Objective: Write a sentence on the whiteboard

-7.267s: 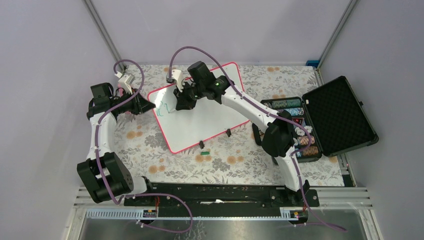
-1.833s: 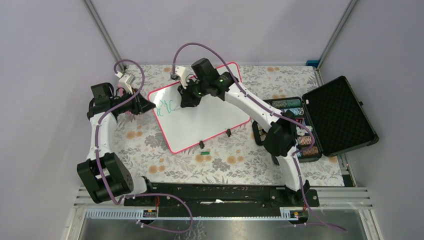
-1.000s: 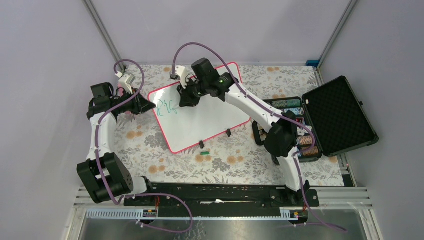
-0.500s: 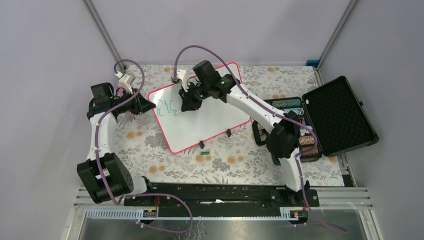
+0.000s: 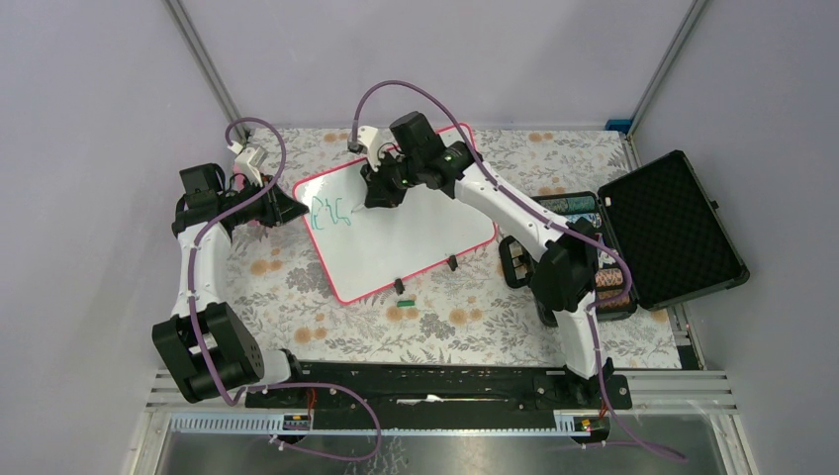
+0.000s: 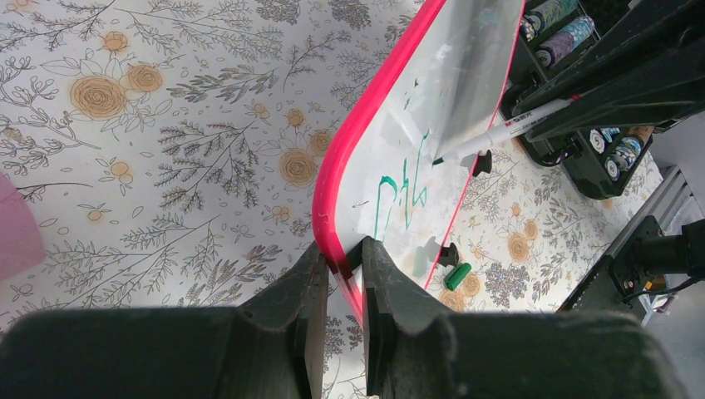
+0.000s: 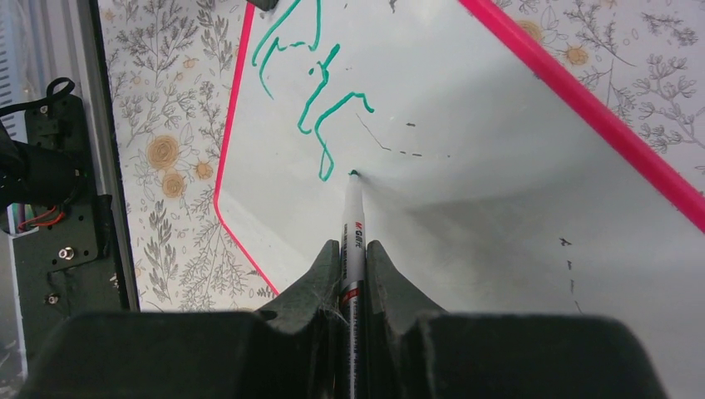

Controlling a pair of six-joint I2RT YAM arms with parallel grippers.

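Whiteboard [image 5: 416, 237]: tilted up, askew, mid-table on flowered cloth [image 5: 297, 297]. Left rim pinched by left gripper [image 6: 344, 253], presumably so sliding is prevented. Marker [image 7: 352, 220] clamped in right gripper [image 7: 352, 249], tip set beside sentence [image 5: 329, 212]. Few green letters written; most judged outstanding.

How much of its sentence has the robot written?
Done: only a few green letters sit near the left end of the whiteboard. In hand: the right jaws grip a marker with its tip on the board just past the last letter, and the left jaws pinch the board's frame. Left: most of the board is blank, so probably most of the sentence.
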